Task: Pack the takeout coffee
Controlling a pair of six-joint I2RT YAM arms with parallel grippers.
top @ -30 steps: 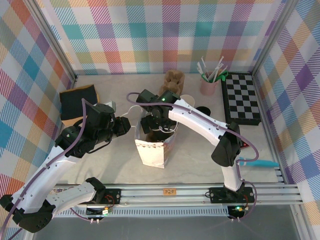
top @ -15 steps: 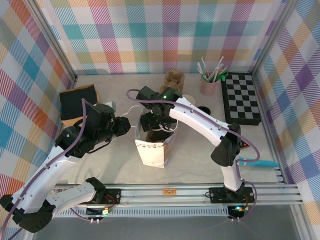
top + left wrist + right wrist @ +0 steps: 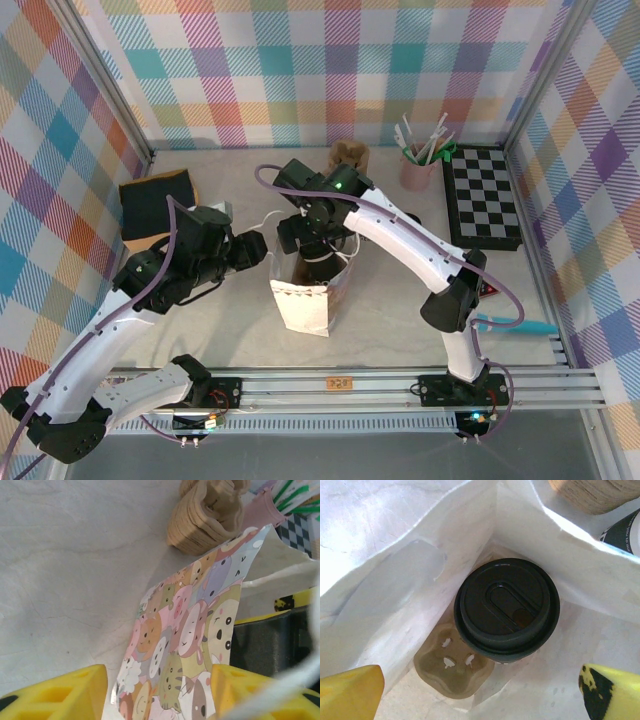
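The takeout coffee [image 3: 507,610] stands upright inside the white paper bag [image 3: 305,300], its round black lid facing up. It sits in a brown cardboard carrier [image 3: 451,669] on the bag's floor. My right gripper [image 3: 480,692] hangs open above the bag's mouth, yellow fingertips [image 3: 350,692] well clear of the cup. My left gripper [image 3: 157,692] is at the bag's left side [image 3: 258,250] with its fingers [image 3: 55,695] spread apart. The bag's animal-print panel [image 3: 190,630] shows between them, not pinched. A blurred white handle cord [image 3: 280,680] crosses in front of its right finger.
A stack of brown cardboard carriers [image 3: 350,155] stands behind the bag. A pink cup of stirrers [image 3: 417,170] and a checkerboard [image 3: 483,195] lie at the back right. A black pad [image 3: 157,203] is at the left, and a teal tool [image 3: 515,325] at the right edge.
My right gripper has risen up and back out of the bag's mouth, still open, with the coffee left inside. My left gripper stays at the bag's left side.
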